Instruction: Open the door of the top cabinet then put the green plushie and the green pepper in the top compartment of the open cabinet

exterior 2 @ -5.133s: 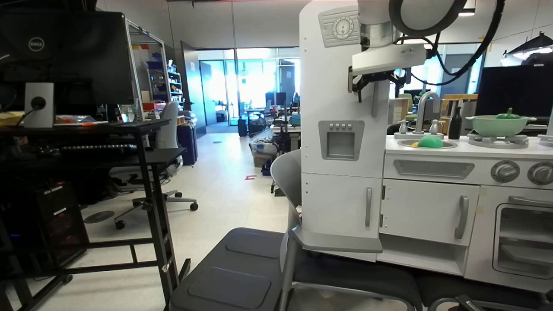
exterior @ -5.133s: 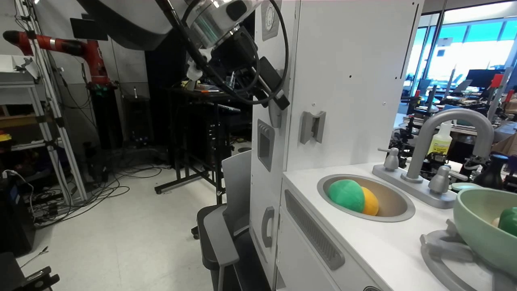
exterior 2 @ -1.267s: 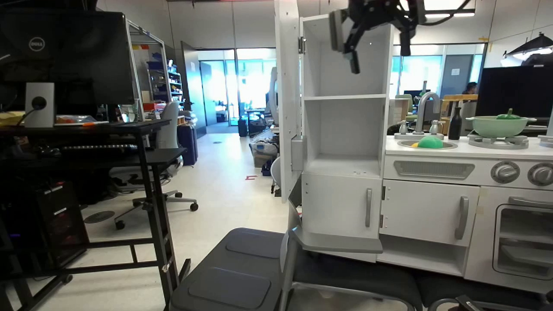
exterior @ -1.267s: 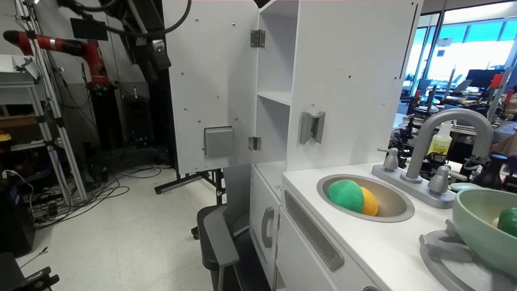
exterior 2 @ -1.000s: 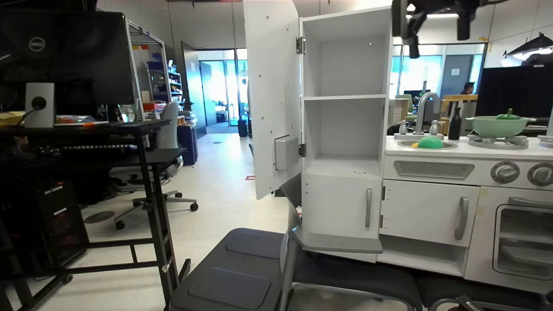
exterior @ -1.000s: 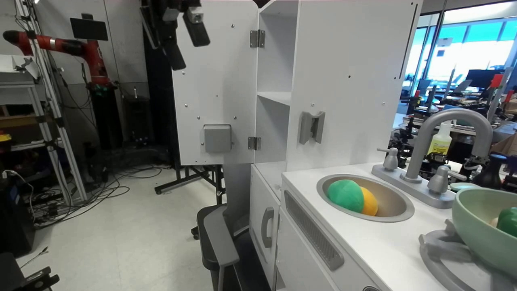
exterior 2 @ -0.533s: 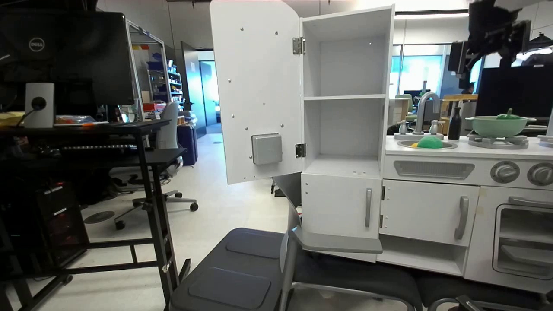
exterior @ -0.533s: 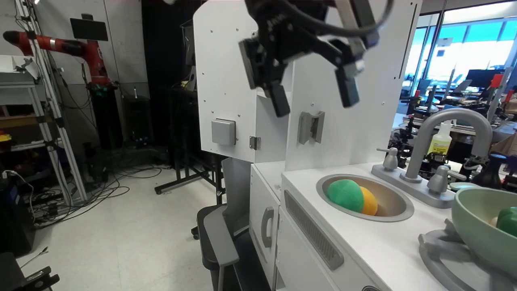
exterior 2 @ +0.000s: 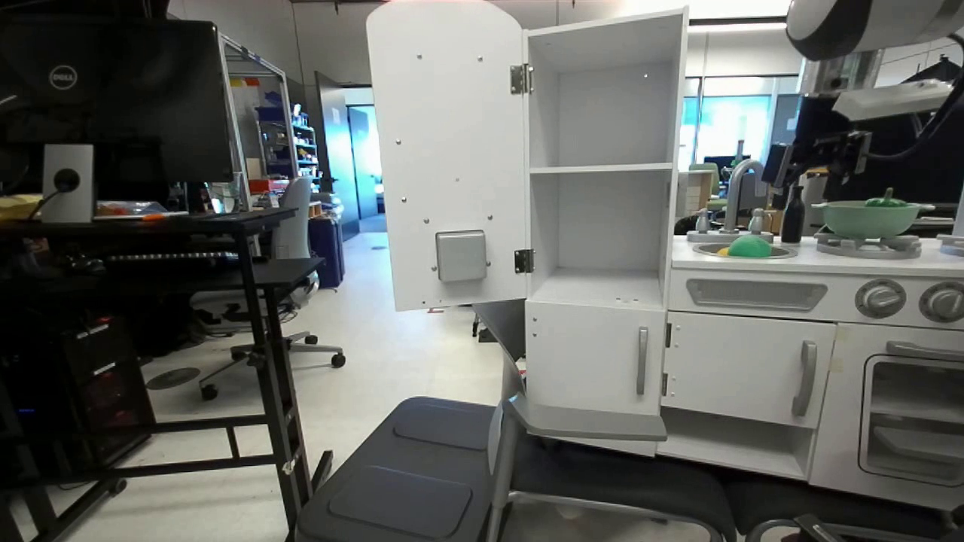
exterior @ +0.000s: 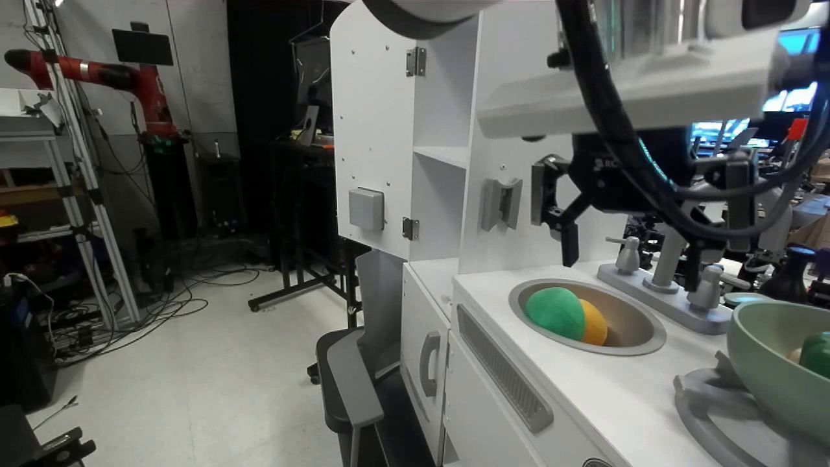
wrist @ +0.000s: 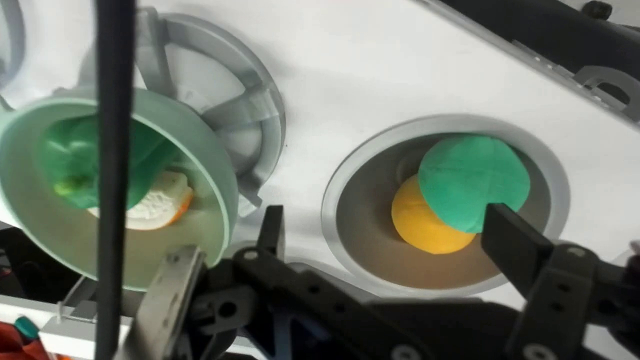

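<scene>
The tool (wrist: 386,220) is hovering, spread wide; the cabinet door (exterior 2: 454,128) is standing open, the green plushie (wrist: 472,180) lying in the sink (wrist: 362,235).

White table (wrist: 350,60) had rd. gray sink (wrist: 370,240) set in; directly on table sat 2-handle gray faucet (exterior 2: 732,203) beside sink, gray burner ring (wrist: 237,111) nr. but apart from sink, & 2nd ring (wrist: 16,35), partly in view.

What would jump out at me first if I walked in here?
Probably the tall white cabinet beside the counter, its upper door standing wide open. Next, the bright green plushie in the sink. Then the black gripper, hanging open above the counter.
</scene>
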### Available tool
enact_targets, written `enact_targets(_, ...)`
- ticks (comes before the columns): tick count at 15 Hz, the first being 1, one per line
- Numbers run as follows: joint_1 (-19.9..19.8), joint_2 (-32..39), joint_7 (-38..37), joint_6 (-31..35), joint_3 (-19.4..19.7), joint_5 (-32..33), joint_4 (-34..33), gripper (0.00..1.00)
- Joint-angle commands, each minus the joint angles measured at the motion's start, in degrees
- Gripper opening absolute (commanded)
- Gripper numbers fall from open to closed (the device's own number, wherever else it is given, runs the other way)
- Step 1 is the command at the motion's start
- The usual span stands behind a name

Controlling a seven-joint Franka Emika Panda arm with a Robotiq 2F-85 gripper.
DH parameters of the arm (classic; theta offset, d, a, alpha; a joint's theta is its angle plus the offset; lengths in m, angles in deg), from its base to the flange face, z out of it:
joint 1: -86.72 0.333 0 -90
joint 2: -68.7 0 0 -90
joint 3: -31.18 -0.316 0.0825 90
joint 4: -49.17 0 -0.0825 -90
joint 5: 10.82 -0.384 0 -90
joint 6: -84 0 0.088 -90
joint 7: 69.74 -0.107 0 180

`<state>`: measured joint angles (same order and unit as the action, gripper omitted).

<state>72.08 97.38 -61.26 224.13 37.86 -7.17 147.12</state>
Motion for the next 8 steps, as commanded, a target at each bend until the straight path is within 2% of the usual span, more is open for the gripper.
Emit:
enact_targets(1, -3.48, 10.33, 7.77, -4.92, -4.41, -6.81, -14.27, 1.0)
enact_targets(5, -3.49, 18.45, 10.7, -11.01, -7.46, -8.74, -25.03, 1.0)
enact_targets(8, -2.57, 21.55, 11.01, -16.92, -8.78, -8.79, -30.92, 1.0)
